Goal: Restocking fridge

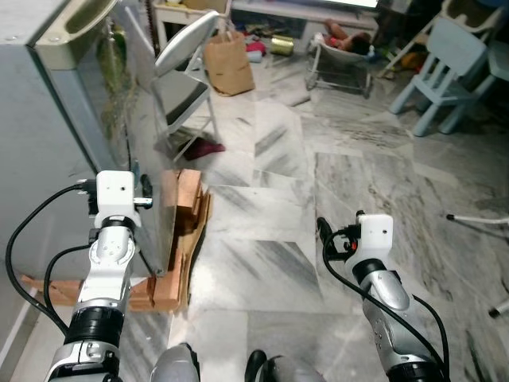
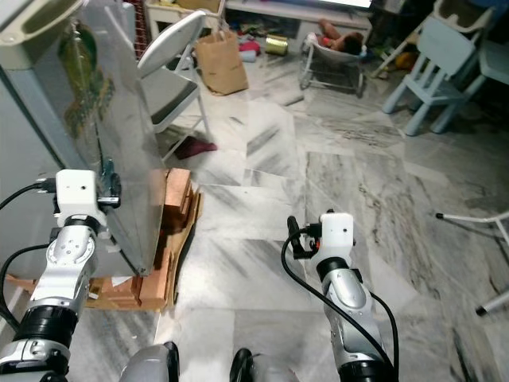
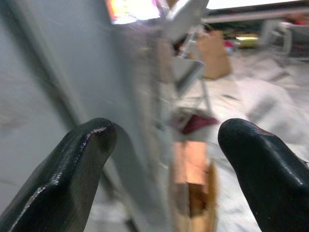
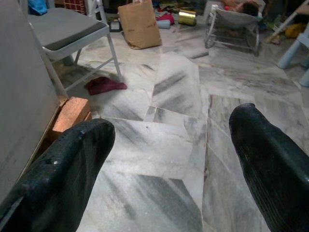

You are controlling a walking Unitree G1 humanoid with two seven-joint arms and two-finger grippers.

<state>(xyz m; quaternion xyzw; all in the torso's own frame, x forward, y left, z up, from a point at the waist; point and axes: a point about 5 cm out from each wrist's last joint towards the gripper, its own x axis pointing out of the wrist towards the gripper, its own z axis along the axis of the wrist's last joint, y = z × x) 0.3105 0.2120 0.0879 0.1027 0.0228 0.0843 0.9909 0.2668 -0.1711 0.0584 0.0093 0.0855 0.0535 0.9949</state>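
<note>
The fridge [image 1: 56, 143] is standing at the robot's left, its grey door edge [image 2: 119, 159] facing the room and its base resting on bricks and flattened cardboard [image 1: 179, 263] on the marble floor [image 1: 270, 239]; the left claw [image 3: 164, 159] is hanging right at that door edge with its two black fingers [image 3: 72, 169] spread wide, the edge lying between them, though whether either finger is touching it cannot be told through the blur; the right claw [image 4: 169, 159] is hovering well apart from the fridge, over bare floor, its fingers [image 4: 270, 164] also spread and gripping nothing; a folding chair [image 1: 187, 72] is standing just beyond the fridge, a brown paper bag [image 1: 229, 62] is sitting behind it, and pale blue chairs [image 1: 449, 68] are standing at the far right.
</note>
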